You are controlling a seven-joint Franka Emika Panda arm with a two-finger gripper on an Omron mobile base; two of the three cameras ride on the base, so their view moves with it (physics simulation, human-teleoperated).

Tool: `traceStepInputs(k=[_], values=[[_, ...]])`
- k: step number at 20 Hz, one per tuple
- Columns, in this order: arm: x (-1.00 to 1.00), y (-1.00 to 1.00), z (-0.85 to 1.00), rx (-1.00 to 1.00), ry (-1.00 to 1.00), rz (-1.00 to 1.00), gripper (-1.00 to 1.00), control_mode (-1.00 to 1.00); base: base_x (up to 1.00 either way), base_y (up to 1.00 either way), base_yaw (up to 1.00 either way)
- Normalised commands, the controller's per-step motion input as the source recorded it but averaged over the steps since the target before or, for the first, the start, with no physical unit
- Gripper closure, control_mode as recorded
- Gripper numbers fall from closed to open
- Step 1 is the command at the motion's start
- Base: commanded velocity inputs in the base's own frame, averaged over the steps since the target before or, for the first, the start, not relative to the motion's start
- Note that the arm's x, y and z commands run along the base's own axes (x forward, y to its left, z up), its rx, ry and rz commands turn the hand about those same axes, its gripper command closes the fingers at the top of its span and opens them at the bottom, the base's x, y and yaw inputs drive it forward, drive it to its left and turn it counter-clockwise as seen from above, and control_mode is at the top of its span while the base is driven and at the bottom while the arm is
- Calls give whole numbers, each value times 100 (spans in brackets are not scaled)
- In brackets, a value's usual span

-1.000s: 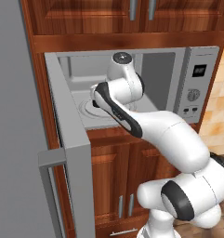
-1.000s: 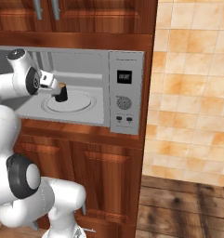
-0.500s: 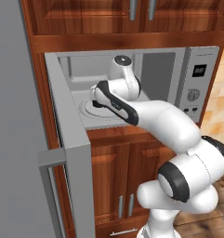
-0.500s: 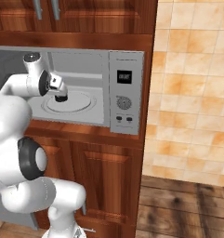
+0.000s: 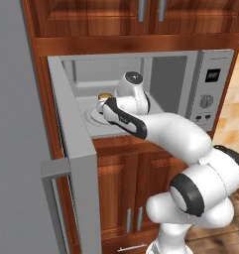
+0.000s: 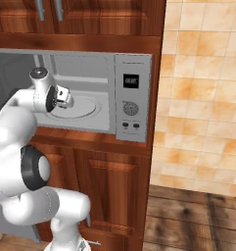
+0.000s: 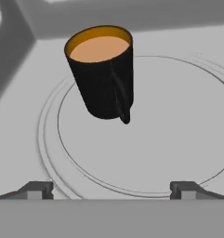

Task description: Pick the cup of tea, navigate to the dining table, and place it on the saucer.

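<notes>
The small black cylindrical cup of tea (image 7: 103,72), tan-brown liquid at its brim and its handle turned toward the camera, stands on the large round pale grey turntable plate (image 7: 178,121) inside the open grey microwave (image 6: 132,98). In the left base view its rim (image 5: 104,96) just peeks out beside the wrist.

Over the last second the white arm has shifted within the cavity. A second ago the hand was already inside the microwave with its fingers right at the mug in the right base view; now the two-finger gripper (image 7: 112,187) sits low over the plate and pointed straight at the mug. Its fingertips (image 7: 38,188) stand wide apart and hold nothing, and the mug is still ahead of them, not between them.

So this looks like the approach for the pick, nearly lined up but not closed. The grasp, the drive to the dining table and the placing on the saucer all remain.

Further out, the microwave door (image 5: 74,163) hangs open on the left, its control panel (image 6: 130,100) is on the right, reddish wood cabinets (image 6: 114,181) surround it, and a tan tiled wall (image 6: 202,93) lies far right.
</notes>
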Motion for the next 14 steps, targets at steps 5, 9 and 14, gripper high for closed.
traceStepInputs(k=[5, 9, 14], values=[[28, 0, 4, 0, 0, 0, -100, -100, 0, 0, 0], [26, 0, 4, 0, 1, 0, -100, -100, 0, 0, 0], [17, 0, 0, 0, 2, 0, -100, -100, 0, 0, 0]])
